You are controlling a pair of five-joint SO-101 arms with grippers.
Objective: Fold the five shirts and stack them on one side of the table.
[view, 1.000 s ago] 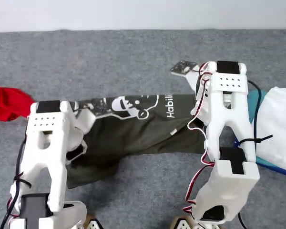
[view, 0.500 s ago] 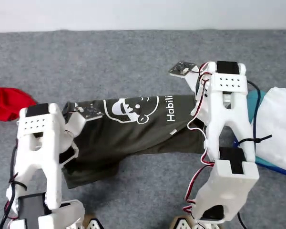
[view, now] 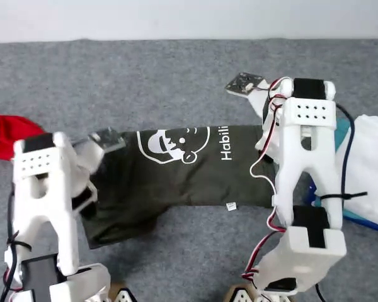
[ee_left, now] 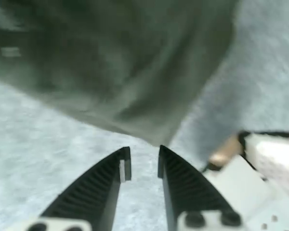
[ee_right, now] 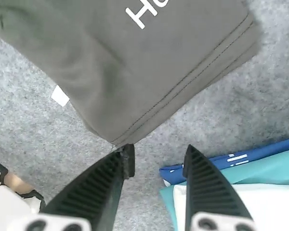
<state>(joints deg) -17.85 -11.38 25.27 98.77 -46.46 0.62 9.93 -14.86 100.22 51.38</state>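
An olive-green shirt [view: 189, 170] with a white print lies folded into a long band across the middle of the grey table. My left arm [view: 47, 182] stands at the shirt's left end. Its gripper [ee_left: 143, 163] is narrowly open just short of the shirt's edge [ee_left: 135, 86], with only carpet in the gap. My right arm [view: 309, 132] stands over the shirt's right end. My right gripper [ee_right: 159, 161] is open, one fingertip [ee_right: 127, 156] close to the hemmed corner of the shirt [ee_right: 144, 72], nothing held.
A red shirt [view: 6, 135] lies at the left edge. At the right edge a white garment [view: 372, 163] rests on teal and blue ones [view: 337, 135], close beside my right gripper [ee_right: 231, 166]. Bare grey carpet [view: 145, 75] stretches behind the shirt.
My left arm drew back leftward off the shirt's left end. The right end's near edge dropped flat toward the front, its white tag with it, and my right arm shifted slightly right.
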